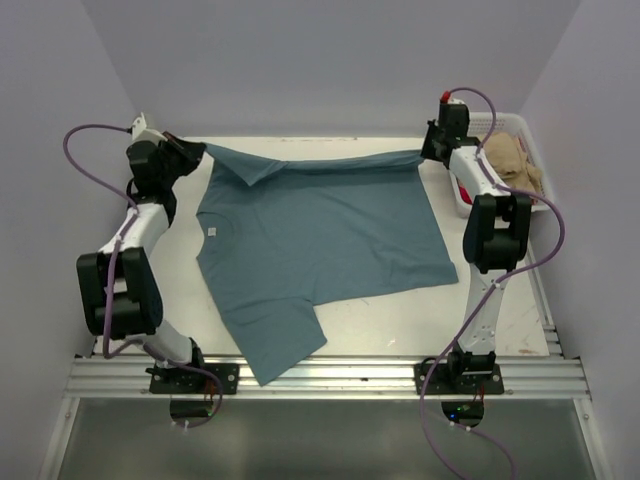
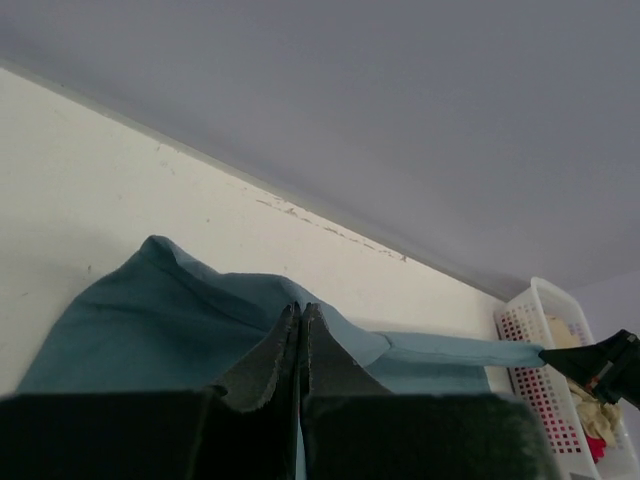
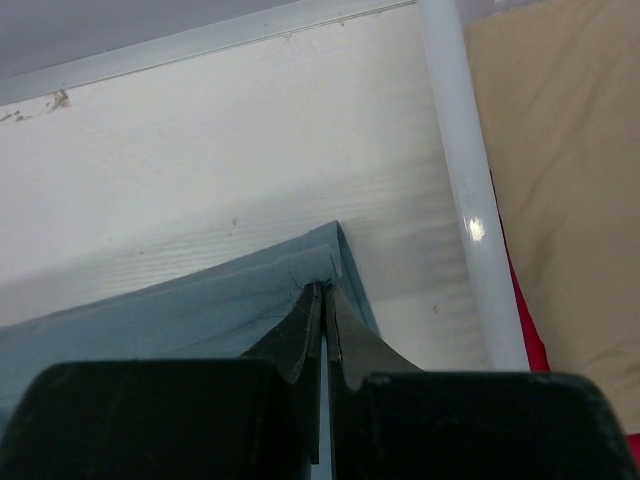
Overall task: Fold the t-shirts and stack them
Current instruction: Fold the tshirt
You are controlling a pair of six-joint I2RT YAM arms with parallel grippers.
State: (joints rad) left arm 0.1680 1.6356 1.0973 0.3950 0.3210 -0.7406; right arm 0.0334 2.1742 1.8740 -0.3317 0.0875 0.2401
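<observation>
Silver aluminium rail [image 1: 330, 372] runs along the near edge of the white table [image 1: 390, 315] and carries the bases of the left arm [image 1: 130, 250] and the right arm [image 1: 490, 225]. One corner of the dusty-blue cotton t-shirt [image 1: 320, 235] drapes over that rail, and the rest lies spread flat across the middle of the table. Its far edge is raised and stretched in a line between the two arms. The left jaws are pinched tight on the far-left corner and the right jaws are clamped on the far-right corner. Beside the right arm, at the table's far right, a white perforated plastic basket [image 1: 522, 120] holds crumpled tan cloth [image 1: 512, 160]. Pale lilac walls [image 1: 320, 60] enclose the table on three sides.
</observation>
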